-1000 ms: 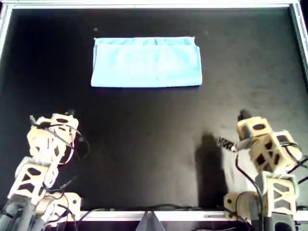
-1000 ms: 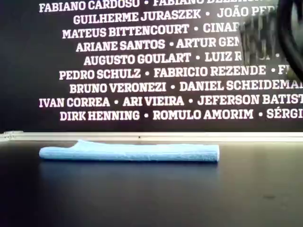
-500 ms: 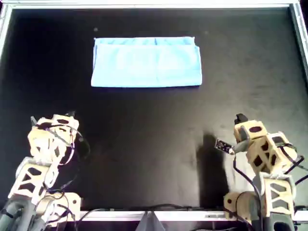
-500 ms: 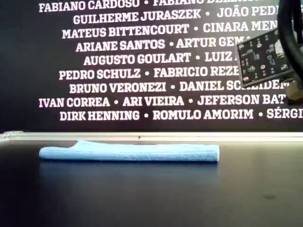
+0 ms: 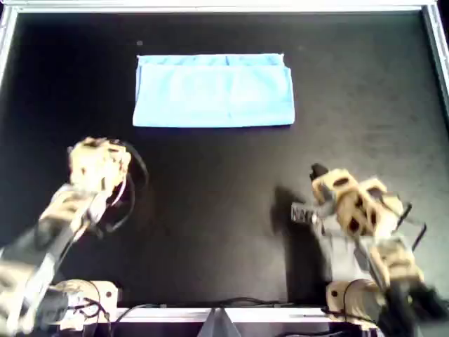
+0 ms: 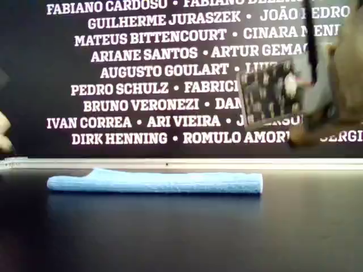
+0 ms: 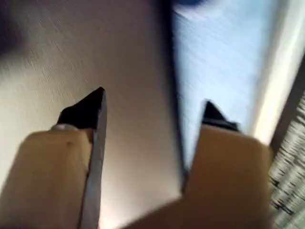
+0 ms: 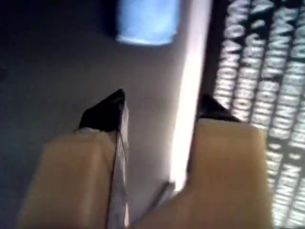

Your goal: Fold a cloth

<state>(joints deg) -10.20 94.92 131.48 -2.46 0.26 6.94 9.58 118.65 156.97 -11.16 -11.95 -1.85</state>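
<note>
Toward the far side of the black desk (image 5: 210,210) in the overhead view, the cloth (image 5: 213,90) lay as a flat rectangle, apparently folded once. Both the left tool (image 7: 152,112) and right tool (image 8: 162,107) were spread and empty, well apart from it; further folds seemed left.

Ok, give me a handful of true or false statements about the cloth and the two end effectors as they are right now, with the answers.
1. The cloth lies folded into a flat rectangle. True.
2. The left end effector grips the cloth. False: its jaws are open and hold nothing.
3. The right end effector is open. True.
4. In the overhead view the cloth lies between the two arms. False: it lies beyond them, nearer the top edge.
5. The cloth is red. False: light blue.
</note>
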